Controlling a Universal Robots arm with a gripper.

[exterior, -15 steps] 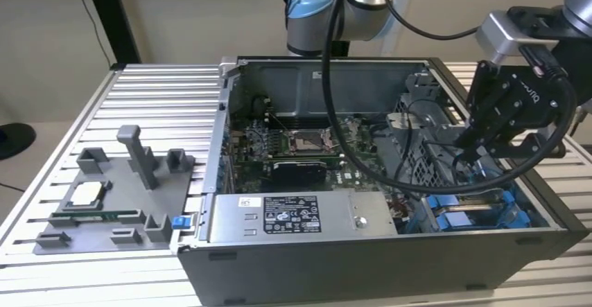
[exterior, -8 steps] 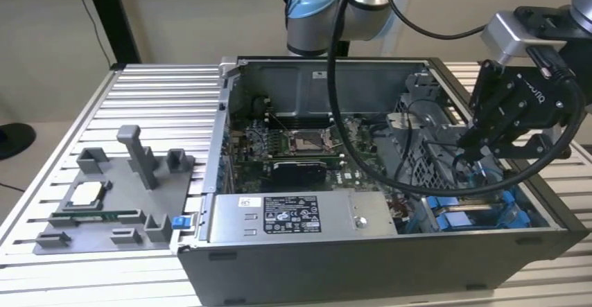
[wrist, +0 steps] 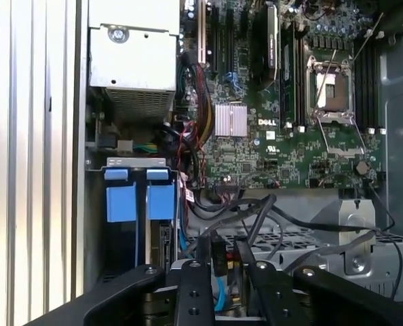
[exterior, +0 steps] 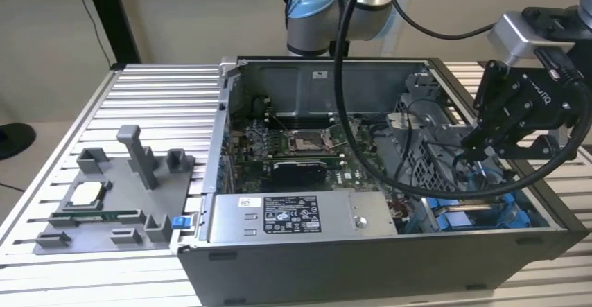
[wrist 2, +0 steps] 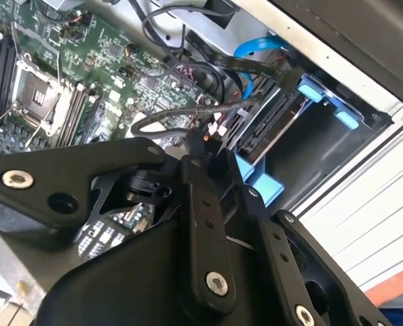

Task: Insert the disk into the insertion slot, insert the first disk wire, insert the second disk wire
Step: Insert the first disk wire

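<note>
My gripper [exterior: 468,156] hangs inside the open computer case, at the exterior view's right, just above the insertion slot [exterior: 481,213] with its bright blue rails. In both wrist views its black fingers [wrist: 203,255] are around a small black wire connector [wrist: 220,257] whose dark cable [wrist 2: 167,119] loops back over the motherboard. The disk [wrist 2: 269,129] sits edge-on in the slot [wrist 2: 323,95], with blue carrier tabs [wrist: 140,200] around it. A blue data cable [wrist 2: 256,46] runs to the disk's end. The connector [wrist 2: 208,144] is close to the disk's edge; I cannot tell whether they touch.
The silver power-supply box [exterior: 287,217] lies along the case front. The motherboard [exterior: 296,147] fills the middle, and a perforated grey cage [exterior: 425,154] stands beside the slot. A grey fixture [exterior: 111,196] with parts rests on the slatted table. The arm's thick black cable [exterior: 370,154] droops into the case.
</note>
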